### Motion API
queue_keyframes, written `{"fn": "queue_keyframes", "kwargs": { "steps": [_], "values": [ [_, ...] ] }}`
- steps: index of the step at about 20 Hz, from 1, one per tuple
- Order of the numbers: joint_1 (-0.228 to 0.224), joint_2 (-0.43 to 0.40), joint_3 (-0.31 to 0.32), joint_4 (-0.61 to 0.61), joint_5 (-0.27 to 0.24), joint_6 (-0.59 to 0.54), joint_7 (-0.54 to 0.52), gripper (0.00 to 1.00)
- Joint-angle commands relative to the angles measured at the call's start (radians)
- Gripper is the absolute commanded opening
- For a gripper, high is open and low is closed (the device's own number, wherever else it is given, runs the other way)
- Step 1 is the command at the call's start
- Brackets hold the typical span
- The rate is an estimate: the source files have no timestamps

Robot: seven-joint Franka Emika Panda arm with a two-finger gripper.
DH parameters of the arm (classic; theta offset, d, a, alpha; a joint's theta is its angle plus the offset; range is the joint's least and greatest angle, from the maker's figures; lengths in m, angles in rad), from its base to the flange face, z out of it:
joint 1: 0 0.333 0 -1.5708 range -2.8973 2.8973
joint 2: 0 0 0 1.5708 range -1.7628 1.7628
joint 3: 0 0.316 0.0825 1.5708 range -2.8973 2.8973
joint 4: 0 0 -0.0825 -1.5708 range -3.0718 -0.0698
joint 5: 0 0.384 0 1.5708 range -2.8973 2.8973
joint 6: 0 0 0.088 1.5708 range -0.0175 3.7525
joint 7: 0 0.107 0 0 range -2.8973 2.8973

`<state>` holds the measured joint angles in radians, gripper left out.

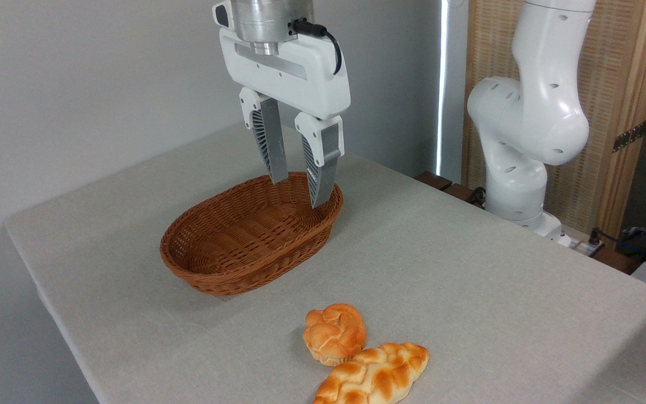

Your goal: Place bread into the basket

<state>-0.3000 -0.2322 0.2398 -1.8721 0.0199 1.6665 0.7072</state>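
Surface (469, 269): large, covered in pale grey cloth, running from far left to near right; plain grey wall behind it on the left.

Robot arm (530, 118): white, jointed, its base standing at the far right edge of the surface, before a slatted wooden panel. Its upper links leave the top of the view.

Hand (299, 191): white body with a metal wrist flange and a black cable, hanging from the top centre and pointing down. Two grey ribbed fingers (270, 143), fully open, nothing between them. The tips show in front of the far right end of the basket; their height relative to the rim, and whether they touch the wicker, cannot be told from this angle.

Basket (211, 269): oval, brown woven wicker, shallow with flared sides, resting on the surface left of centre, long axis running from near left to far right. Its inside shows only bare weave.

Braided loaf (376, 377): long, oval, golden-orange, lying at the near edge, partly cut off by the bottom of the view.

Bread (334, 332): small round knotted bun, golden-orange top, paler base, sitting on the surface near the front, well apart from the basket and to its near right. It lies just beside the loaf's far left side, seeming to touch it.
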Motion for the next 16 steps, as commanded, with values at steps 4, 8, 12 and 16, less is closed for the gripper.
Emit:
{"fn": "queue_keyframes", "kwargs": {
  "steps": [4, 8, 12, 16],
  "values": [
    [-0.004, 0.011, 0.041, 0.016, -0.020, -0.002, 0.014, 1.00],
    [-0.004, 0.011, 0.047, 0.016, -0.021, -0.013, 0.009, 1.00],
    [-0.001, 0.013, 0.053, 0.016, -0.020, -0.013, 0.014, 1.00],
    [-0.001, 0.011, 0.056, 0.013, -0.017, -0.010, 0.026, 1.00]
  ]
}}
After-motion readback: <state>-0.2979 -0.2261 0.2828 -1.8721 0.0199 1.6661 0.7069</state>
